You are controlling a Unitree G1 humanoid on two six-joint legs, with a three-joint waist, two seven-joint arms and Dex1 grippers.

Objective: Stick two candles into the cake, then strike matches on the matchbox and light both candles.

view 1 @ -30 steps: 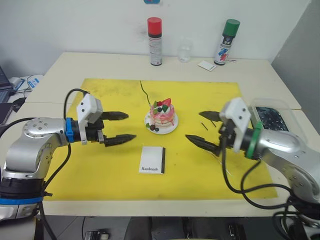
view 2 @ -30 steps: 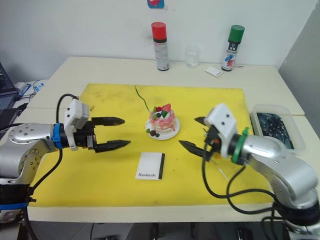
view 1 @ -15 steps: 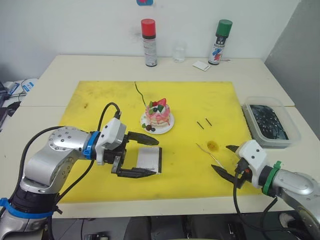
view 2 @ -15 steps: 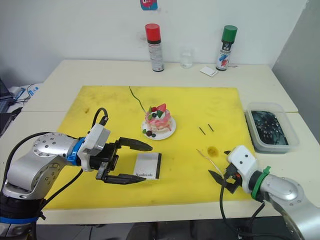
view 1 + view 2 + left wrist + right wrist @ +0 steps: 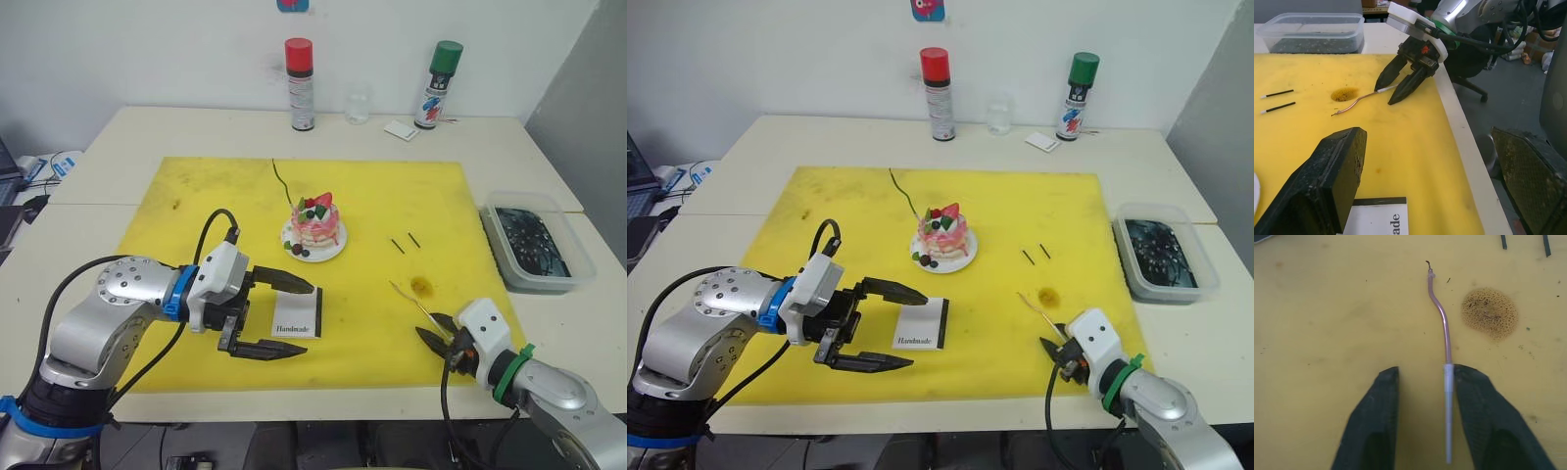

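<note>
Begun, by the look of it: one candle planted, no match struck, nothing lit.

Yellow mat (image 5: 196, 196) spread over the table, carrying everything the task needs; largest on it, the cake (image 5: 315, 221) on its white plate (image 5: 297, 254), near the middle of the mat, strawberry on top and the greenish candle standing in it; next, the matchbox (image 5: 300, 315), flat on the mat in front of the cake, "Handmade" showing, black strip along its right edge; just beside it, the left gripper (image 5: 284, 317), fingers spread wide and empty, one above and one below the box's left end, not touching as far as can be told.

Then the candles: the greenish candle (image 5: 280, 181) standing in the cake, well apart from both arms; the pale pinkish candle (image 5: 1441, 334) lying near the mat's front right corner beside a brown stain (image 5: 1489, 313), its white end between the fingers of the right gripper (image 5: 1424, 382), which stand parted around it; against one finger perhaps, not pinched; so the pickup of the second candle judged the step in hand.

Smallest, the matches (image 5: 404, 242), two dark sticks side by side right of the cake, untouched.

Containers: clear plastic tub (image 5: 568, 275) off the mat at the right, holding dark stuff too small to name; red-capped spray can (image 5: 301, 83) and green-capped spray can (image 5: 432, 84) upright at the far edge, caps on.
</note>
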